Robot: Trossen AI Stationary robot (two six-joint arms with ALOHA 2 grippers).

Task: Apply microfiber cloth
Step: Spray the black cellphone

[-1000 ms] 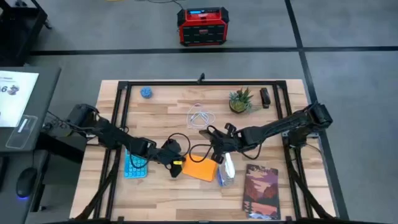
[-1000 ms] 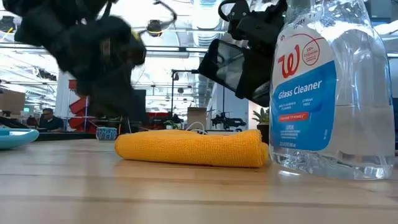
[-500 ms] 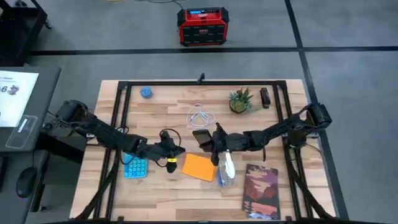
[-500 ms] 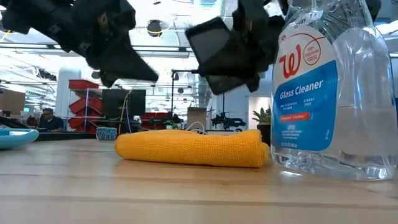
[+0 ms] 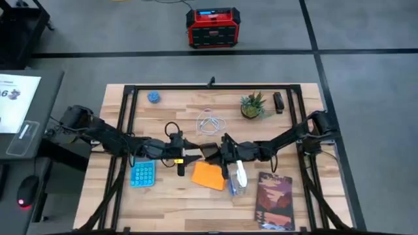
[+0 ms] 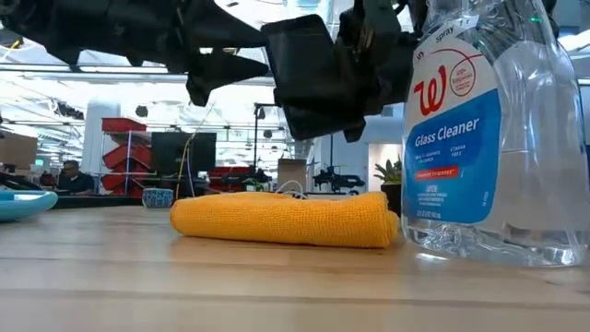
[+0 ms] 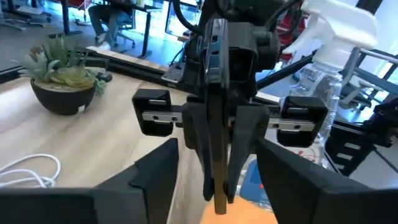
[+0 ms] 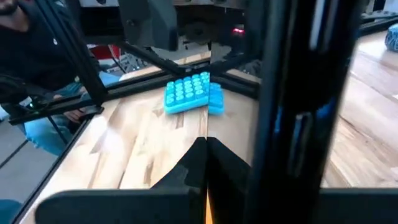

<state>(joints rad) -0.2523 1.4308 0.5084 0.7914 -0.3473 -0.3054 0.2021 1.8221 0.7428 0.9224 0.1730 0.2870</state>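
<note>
The right gripper (image 5: 221,151) is held above the table (image 5: 170,196), raised clear of the wood, with its fingers clamped on a black smartphone (image 6: 309,78). In the left wrist view the phone (image 7: 216,124) appears edge-on, standing on its long edge between the two clamping fingers (image 7: 193,124). In the low view the phone hangs in the air, tilted, directly above the microfiber cloth.

The left gripper (image 5: 189,154) faces the right gripper at the same height, just beside the phone's free end. Its fingers (image 7: 155,171) are spread apart, one on each side of the phone edge, and no contact with the phone is visible.

The microfiber cloth (image 5: 208,175) lies folded on the table directly below and slightly toward the front edge from both grippers, touched by neither. In the low view it is an orange-yellow roll (image 6: 286,218) resting flat on the wood.

A glass cleaner spray bottle (image 5: 236,177) lies just beside the cloth, under the right arm. A blue calculator (image 5: 142,173) lies below the left arm, near the cloth but apart from it. A dark reddish book (image 5: 275,200) lies beyond the bottle, toward the front right corner.

Behind the grippers lie a white cable (image 5: 209,122) and a small potted plant (image 5: 251,106).
</note>
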